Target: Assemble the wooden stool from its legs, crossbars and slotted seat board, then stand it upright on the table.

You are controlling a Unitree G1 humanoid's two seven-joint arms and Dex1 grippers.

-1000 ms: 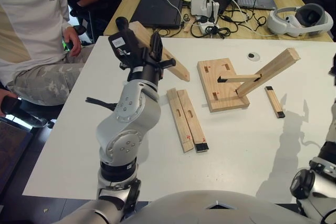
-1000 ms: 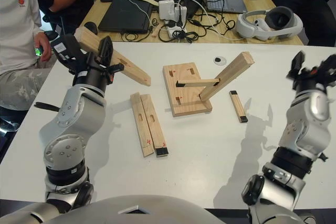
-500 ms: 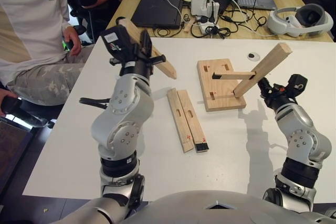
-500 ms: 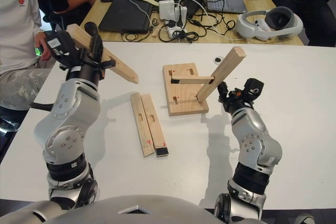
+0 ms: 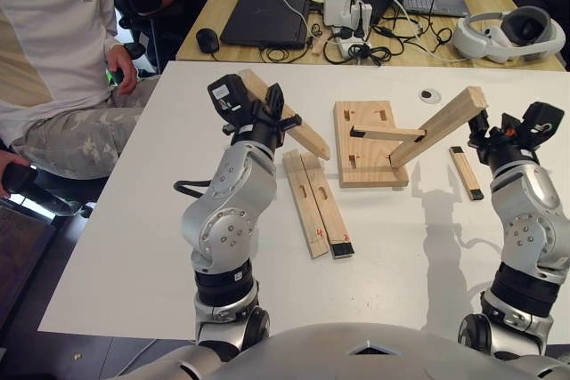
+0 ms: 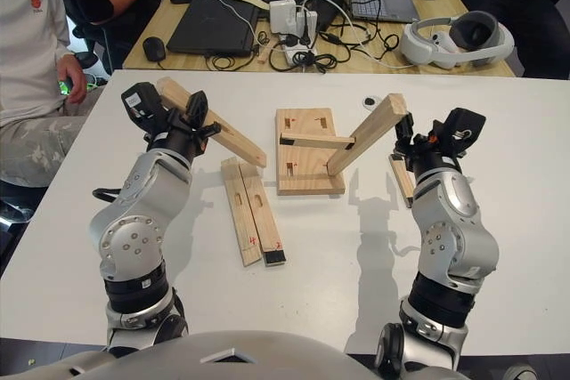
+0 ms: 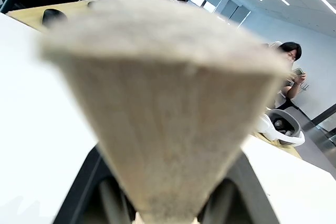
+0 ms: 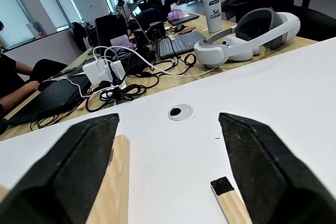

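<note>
My left gripper is shut on a wooden leg, held slanted above the table left of the slotted seat board; the left wrist view has the leg between dark fingers. The board lies flat with a second leg leaning from it and a crossbar sticking out from that leg. My right gripper is open beside that leg's upper end, not touching it. Two slotted bars lie side by side in front of the board. A short black-tipped crossbar lies right of it.
A small white disc with a black spot sits on the table behind the board. The adjoining desk at the back holds laptops, a power strip with cables and a white headset. A seated person is at the left edge.
My left arm has carried its leg rightward and nearer the seat board. My right arm came in from the right and now sits by the leaning leg's upper end, which has shifted left.
</note>
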